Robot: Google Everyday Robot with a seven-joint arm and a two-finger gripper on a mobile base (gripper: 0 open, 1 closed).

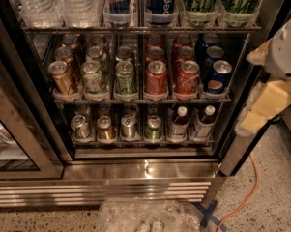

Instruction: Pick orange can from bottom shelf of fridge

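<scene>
The orange can [105, 128] stands on the bottom shelf [135, 142] of the fridge [145, 170], in the second lane from the left, between a silver can [80, 126] and a second silver can [128, 126]. Further right stand a silver-green can [153, 128] and two small bottles [179, 122]. The hand [262, 111] hangs outside at the right, level with the shelf, well apart from the can; it is wide open
</scene>
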